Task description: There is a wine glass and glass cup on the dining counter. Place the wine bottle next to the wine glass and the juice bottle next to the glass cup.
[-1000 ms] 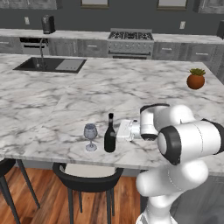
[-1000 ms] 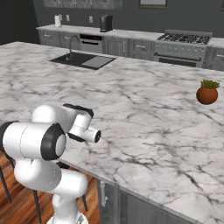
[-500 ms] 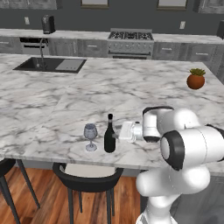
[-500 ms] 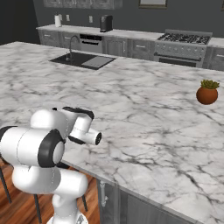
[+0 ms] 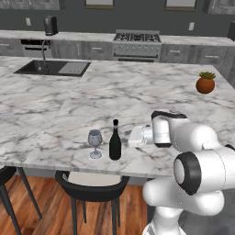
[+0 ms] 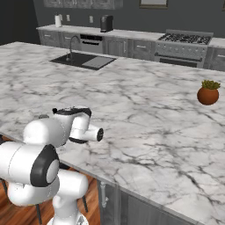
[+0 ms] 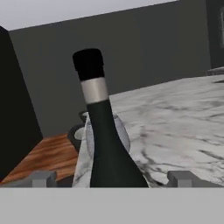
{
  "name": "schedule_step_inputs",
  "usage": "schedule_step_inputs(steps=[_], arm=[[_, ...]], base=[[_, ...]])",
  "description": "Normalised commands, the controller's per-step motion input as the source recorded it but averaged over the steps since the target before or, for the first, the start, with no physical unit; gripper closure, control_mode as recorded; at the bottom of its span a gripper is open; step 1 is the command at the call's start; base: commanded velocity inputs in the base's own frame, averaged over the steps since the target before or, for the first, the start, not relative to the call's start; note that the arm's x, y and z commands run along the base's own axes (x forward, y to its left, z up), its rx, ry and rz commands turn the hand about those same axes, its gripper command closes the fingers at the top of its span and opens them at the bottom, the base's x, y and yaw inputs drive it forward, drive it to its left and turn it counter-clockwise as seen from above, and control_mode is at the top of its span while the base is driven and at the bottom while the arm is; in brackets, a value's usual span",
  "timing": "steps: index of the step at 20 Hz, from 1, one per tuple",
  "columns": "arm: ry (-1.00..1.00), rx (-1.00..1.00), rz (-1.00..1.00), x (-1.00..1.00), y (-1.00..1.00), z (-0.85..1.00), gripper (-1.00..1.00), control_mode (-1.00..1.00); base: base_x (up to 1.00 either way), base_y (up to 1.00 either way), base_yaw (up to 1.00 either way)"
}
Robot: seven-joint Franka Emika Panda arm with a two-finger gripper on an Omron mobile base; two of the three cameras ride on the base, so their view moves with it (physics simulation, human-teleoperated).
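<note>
Since the wine bottle [image 5: 114, 143] stands upright on the bench [image 5: 137, 87] just beside the wine glass [image 5: 95, 142], that half looks done, and the pincer [image 5: 131, 138] sits released, spread wide, near the bottle without touching it. Next it probably must go and find the juice bottle and glass cup. From the hand view, the bottle's base is cut off and the glass sits mostly hidden behind it.

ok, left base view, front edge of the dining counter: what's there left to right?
wine glass → wine bottle → gripper, its jaws open and apart from the bottle. Further right and farther back on the dining counter: potted plant.
</note>
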Motion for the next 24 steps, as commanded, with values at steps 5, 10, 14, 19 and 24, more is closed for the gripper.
schedule_step_inputs(steps=[5,10,14,19,24], arm=[[0.2,-0.22,-0.05,-0.22,-0.08,0.35,-1.0,-1.0],[0.18,-0.2,-0.09,-0.38,-0.2,0.3,-1.0,-1.0],[0.12,-0.2,-0.09,-0.45,-0.22,0.27,-1.0,-1.0],[0.11,-0.2,-0.08,-0.47,-0.19,0.26,-1.0,-1.0],[0.11,-0.23,-0.12,-0.49,-0.16,0.2,-1.0,-1.0]], base=[[0.0,0.0,0.0],[0.0,0.0,0.0],[0.0,0.0,0.0],[0.0,0.0,0.0],[0.0,0.0,0.0]])
